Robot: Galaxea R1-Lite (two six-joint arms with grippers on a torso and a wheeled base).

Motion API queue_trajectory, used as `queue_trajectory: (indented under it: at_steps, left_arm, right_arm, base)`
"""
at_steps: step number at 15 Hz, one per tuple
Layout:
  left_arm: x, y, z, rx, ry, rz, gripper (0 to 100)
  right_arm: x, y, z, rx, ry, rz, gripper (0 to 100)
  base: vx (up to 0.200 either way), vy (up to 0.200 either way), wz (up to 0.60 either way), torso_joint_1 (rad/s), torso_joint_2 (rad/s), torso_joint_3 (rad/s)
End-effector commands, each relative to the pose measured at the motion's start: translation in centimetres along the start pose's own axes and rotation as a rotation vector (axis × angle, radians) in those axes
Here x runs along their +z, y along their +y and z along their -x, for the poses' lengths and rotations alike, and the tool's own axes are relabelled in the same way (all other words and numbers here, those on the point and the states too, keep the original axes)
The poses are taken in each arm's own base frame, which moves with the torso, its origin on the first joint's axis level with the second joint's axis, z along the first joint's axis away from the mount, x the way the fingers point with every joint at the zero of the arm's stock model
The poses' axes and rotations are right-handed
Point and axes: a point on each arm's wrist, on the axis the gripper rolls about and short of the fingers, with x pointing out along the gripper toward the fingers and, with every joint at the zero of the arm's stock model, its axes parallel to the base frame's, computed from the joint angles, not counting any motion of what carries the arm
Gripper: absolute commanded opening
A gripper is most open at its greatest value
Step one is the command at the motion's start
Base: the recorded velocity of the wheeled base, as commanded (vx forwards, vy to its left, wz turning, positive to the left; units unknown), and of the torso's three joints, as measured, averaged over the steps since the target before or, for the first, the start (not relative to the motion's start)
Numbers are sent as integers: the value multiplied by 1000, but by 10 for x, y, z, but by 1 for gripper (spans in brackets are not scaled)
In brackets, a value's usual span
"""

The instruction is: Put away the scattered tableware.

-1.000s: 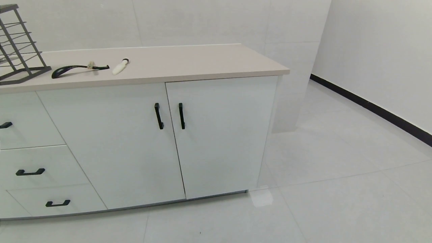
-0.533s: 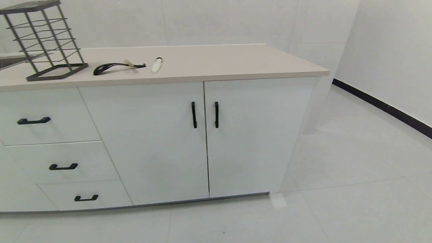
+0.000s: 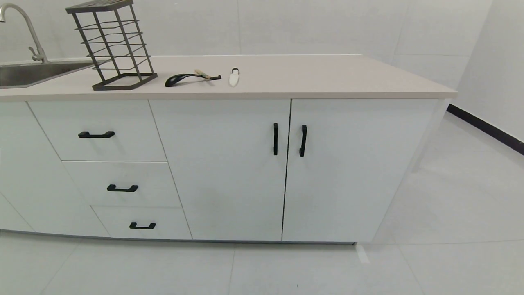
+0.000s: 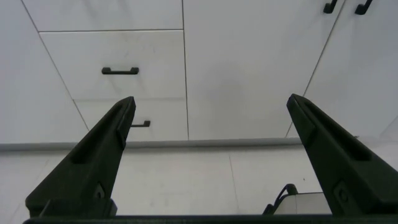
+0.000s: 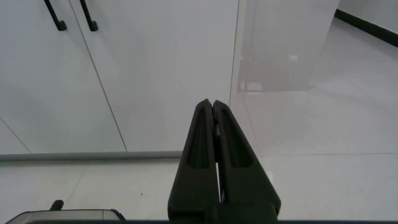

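Since the black spoon [image 3: 180,76] looks light, stiff and slick, we'd grip mid-handle; left claw [image 4: 211,101] apart, right claw [image 5: 212,104] together.

black spoon [image 3: 177,78] and white utensil [image 3: 233,78] lie flat on the countertop [image 3: 327,78].

Both the left tool [image 4: 211,104] and right tool [image 5: 212,107] have matte black, tapered, flat-sided fingers [image 4: 109,140].
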Motion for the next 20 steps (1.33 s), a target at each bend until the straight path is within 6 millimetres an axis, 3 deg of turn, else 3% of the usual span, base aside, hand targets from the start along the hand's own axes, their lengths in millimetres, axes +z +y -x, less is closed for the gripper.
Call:
queue_trajectory:
  at_steps: [1, 9, 15, 20]
  left_arm:
    - [0, 0, 0, 1, 1, 0, 100]
    - [0, 0, 0, -1, 1, 0, 100]
    - [0, 0, 0, 1, 1, 0, 100]
    - [0, 0, 0, 1, 1, 1, 100]
  right_arm:
    - [0, 0, 0, 0, 6, 0, 0]
    - [0, 0, 0, 0, 6, 0, 0]
    - [0, 0, 0, -1, 6, 2, 0]
    - [0, 0, 0, -13, 6, 2, 0]
  base:
    - [200, 200, 0, 2, 2, 2]
    - [200, 200, 0, 1, 6, 1]
    - [0, 200, 0, 4, 3, 2]
    - [0, 0, 360, 2, 0, 1]
